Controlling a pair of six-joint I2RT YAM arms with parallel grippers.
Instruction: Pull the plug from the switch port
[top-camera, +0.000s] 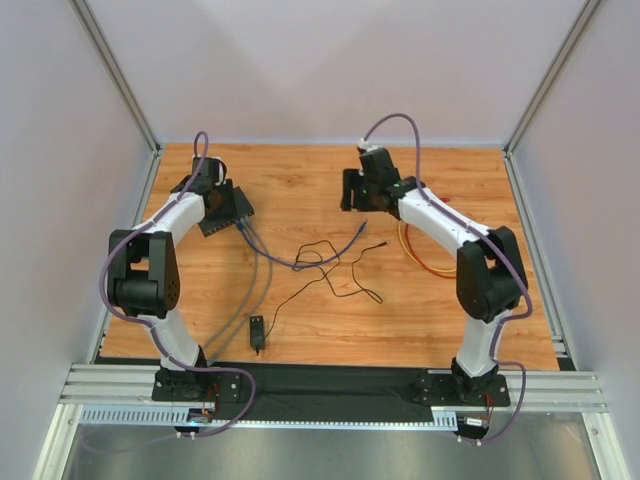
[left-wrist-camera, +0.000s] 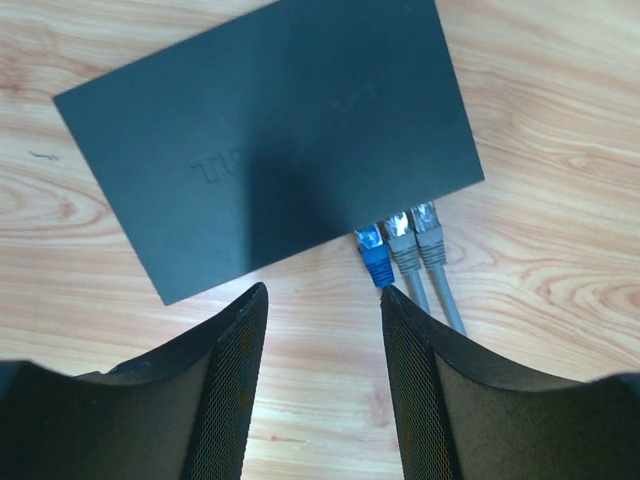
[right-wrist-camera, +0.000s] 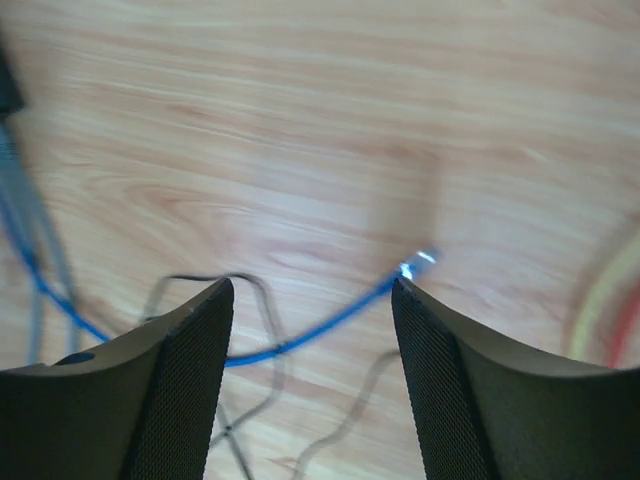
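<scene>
- worktop (left-wrist-camera: 560, 120): wood-grain, smooth, faint sheen
- switch (left-wrist-camera: 270, 140): matt black casing, plastic-looking
- plugs (left-wrist-camera: 400, 226): clear glossy plastic
- left tool (left-wrist-camera: 322, 292): dull black, fine mesh texture on inner faces

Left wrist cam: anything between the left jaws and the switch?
Left wrist view: mostly bare table, plus a blue plug and two grey plugs in the switch.
</scene>
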